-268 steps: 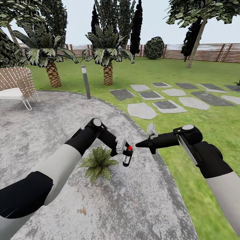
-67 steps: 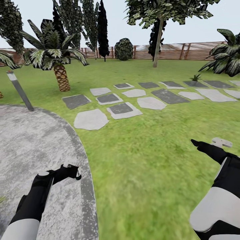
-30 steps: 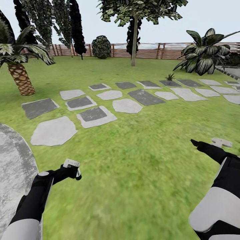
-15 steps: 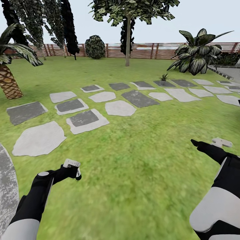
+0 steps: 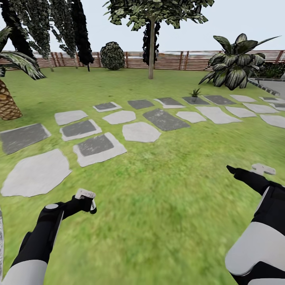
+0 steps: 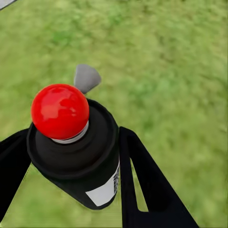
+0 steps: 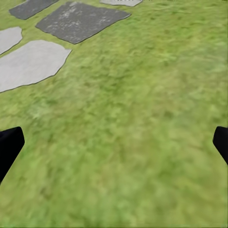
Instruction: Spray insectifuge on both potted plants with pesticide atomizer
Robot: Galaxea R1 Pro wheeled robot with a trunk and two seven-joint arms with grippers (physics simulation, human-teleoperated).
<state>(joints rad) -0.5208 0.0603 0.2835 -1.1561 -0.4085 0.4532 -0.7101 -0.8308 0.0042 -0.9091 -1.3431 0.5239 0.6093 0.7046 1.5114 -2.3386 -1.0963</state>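
Observation:
In the left wrist view the pesticide atomizer (image 6: 78,156), a dark bottle with a red top and white label, sits between the black fingers of my left gripper (image 6: 71,166), which is shut on it over grass. The head view places that gripper (image 5: 89,202) low at the left above the lawn. My right gripper (image 5: 233,171) hovers at the right; its fingertips (image 7: 9,145) stand far apart in the right wrist view, open and empty. One small potted plant (image 5: 194,93) stands far ahead among the stepping stones of the garden.
Flat stepping stones (image 5: 140,131) cross the lawn ahead. A palm trunk (image 5: 6,105) is at the left and a big striped-leaf plant (image 5: 236,65) at the right. A tree (image 5: 151,51), round shrub (image 5: 112,56) and slatted fence (image 5: 178,60) close the back.
The view has swung right: the patio and the plant beside it slid out at the left, and the stepping stones and far small plant shifted left. Both arms have spread wide apart.

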